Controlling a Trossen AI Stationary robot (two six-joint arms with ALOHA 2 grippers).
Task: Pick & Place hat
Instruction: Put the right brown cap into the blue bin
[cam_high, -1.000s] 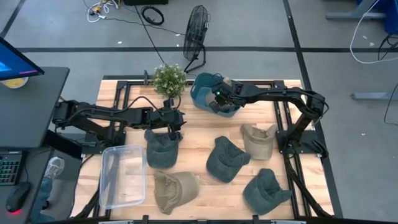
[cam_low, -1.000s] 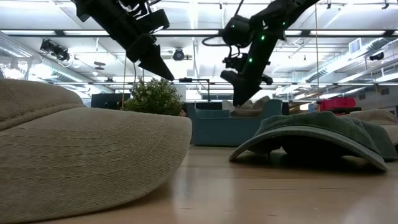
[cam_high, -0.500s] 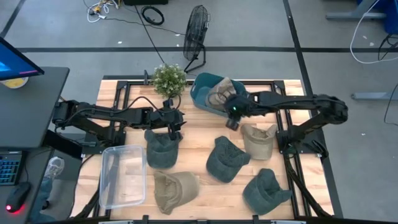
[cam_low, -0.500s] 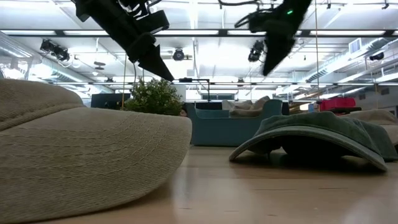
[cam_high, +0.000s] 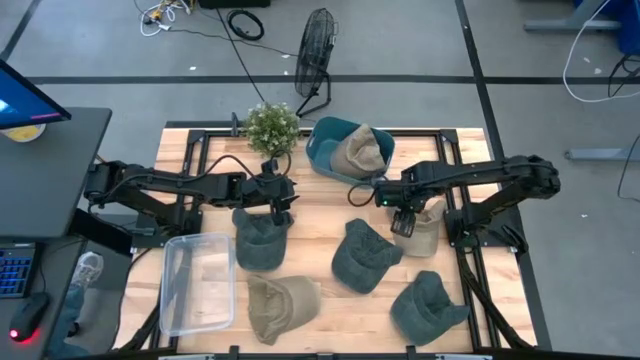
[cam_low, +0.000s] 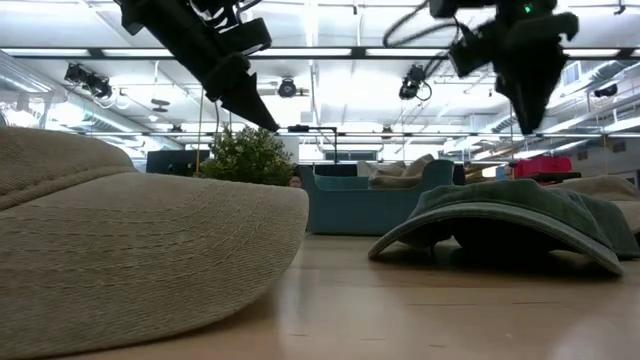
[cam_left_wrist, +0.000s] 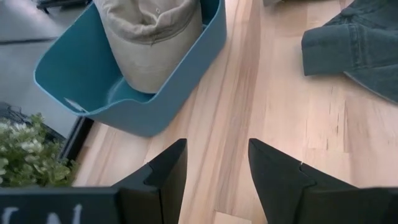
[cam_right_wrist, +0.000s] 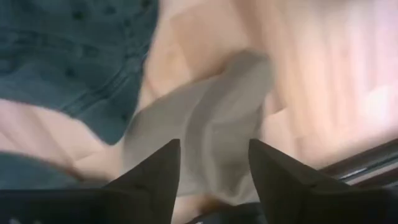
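One tan hat (cam_left_wrist: 152, 37) inside teal bin (cam_left_wrist: 81, 74)

teal bin (cam_high: 322, 150), beige cap (cam_high: 361, 151) inside, dark green caps (cam_high: 365, 255), pale wooden table (cam_high: 320, 225), black fingers (cam_left_wrist: 163, 176)

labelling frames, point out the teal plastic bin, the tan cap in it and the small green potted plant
teal plastic bin (cam_left_wrist: 68, 84), left wrist view, inner wall
tan cap (cam_high: 362, 150), high view, crown
small green potted plant (cam_high: 271, 127), high view, foliage
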